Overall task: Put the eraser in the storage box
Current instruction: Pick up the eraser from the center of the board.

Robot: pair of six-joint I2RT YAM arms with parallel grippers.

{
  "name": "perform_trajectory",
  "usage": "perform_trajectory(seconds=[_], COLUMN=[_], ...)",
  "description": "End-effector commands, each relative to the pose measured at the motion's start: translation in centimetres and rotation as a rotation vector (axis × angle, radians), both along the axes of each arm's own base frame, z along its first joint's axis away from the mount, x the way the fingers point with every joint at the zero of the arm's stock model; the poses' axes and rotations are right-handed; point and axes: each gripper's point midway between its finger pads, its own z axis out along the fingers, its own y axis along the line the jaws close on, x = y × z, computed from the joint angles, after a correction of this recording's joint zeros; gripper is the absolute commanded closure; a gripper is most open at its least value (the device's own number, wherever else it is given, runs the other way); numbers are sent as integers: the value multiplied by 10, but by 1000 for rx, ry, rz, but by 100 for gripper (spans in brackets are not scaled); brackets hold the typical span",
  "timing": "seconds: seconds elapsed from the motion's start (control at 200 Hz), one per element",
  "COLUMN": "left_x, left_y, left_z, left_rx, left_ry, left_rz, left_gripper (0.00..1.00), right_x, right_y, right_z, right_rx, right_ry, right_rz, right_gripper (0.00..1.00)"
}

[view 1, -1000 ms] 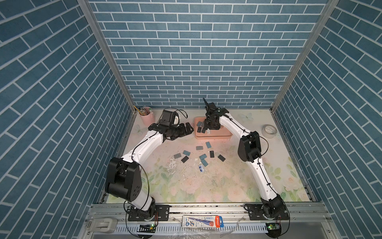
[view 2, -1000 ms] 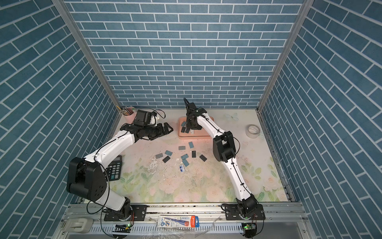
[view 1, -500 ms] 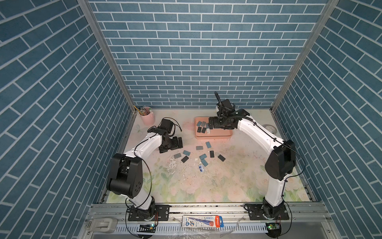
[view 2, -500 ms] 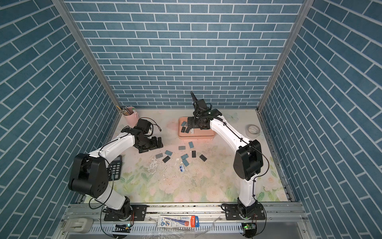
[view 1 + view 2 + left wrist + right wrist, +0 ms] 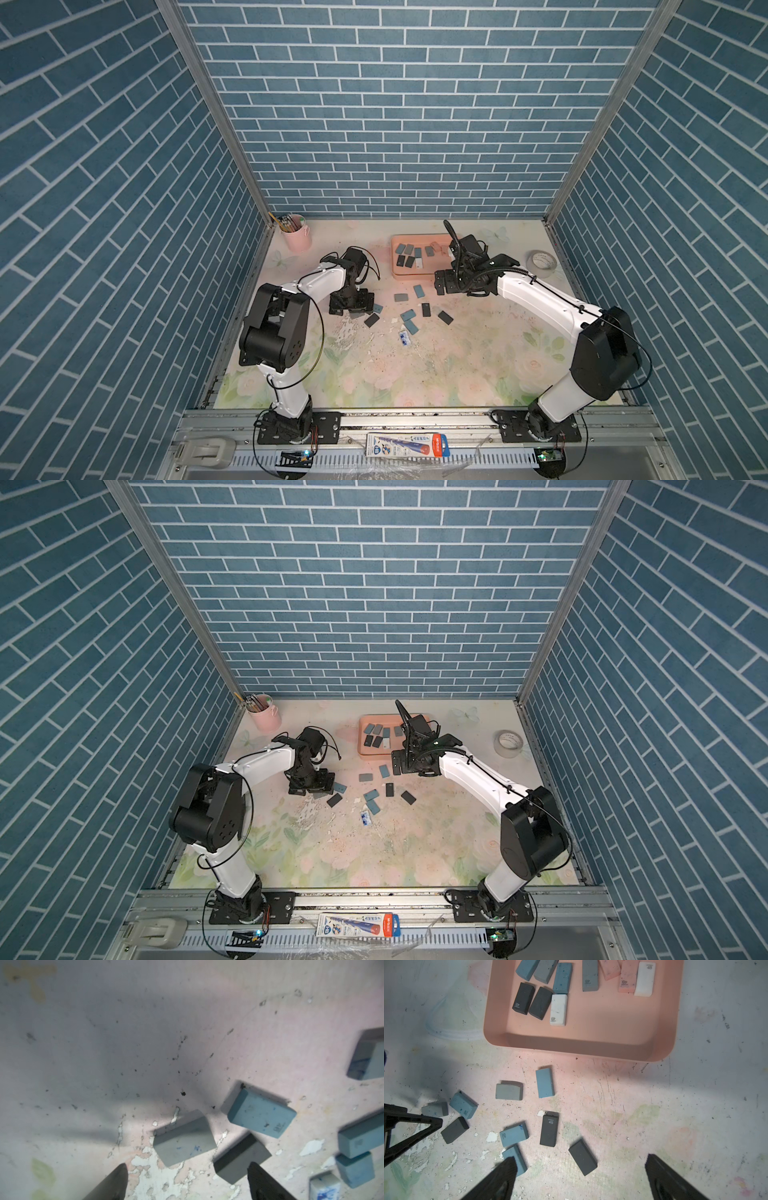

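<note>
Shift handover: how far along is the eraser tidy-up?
Done: about ten erasers lie in the storage box. In hand: nothing; the left gripper, open, hovers at a grey eraser; the right gripper is open too. Left: about ten loose erasers on the table.

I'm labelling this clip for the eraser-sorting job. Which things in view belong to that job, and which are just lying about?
Job: storage box; boxed erasers; loose erasers beside it; left gripper and right gripper, both open.
Lying about: pencil cup; tape roll; packet on the front rail.
</note>
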Motion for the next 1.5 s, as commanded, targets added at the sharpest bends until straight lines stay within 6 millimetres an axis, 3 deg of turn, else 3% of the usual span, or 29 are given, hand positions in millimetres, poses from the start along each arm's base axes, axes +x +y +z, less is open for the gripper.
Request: perform_trajectory(seconds=[0.0, 0.255, 0.625, 0.995, 1.16, 1.21, 1.32, 1.495], left_x=[-10, -16, 4, 1, 2, 2, 8, 27], left_y=[15, 16, 9, 7, 4, 0, -10, -22], left_z=[-1, -8, -14, -22, -24, -25, -18, 14], left_rx=[91, 92, 124, 145, 129, 110, 65, 14], left_ry=[60, 82, 76, 97, 99, 103, 92, 27], left_rz=[-89, -152, -199, -215, -208, -203, -188, -168], left_gripper=[15, 21, 34, 60, 67, 73, 77, 77], right_x=[5, 4, 6, 5, 5, 5, 5, 6], right_y=[-2, 2, 5, 0, 0, 0, -3, -18], right_z=[9, 2, 0, 1, 5, 7, 14, 28], right_rx=[17, 26, 47, 41, 50, 56, 81, 88], right_ry=[-40, -23, -19, -28, -38, -40, -46, -68], right_rz=[-23, -16, -27, -36, -40, -43, -50, -77], right_gripper=[2, 2, 1, 1, 1, 1, 1, 1])
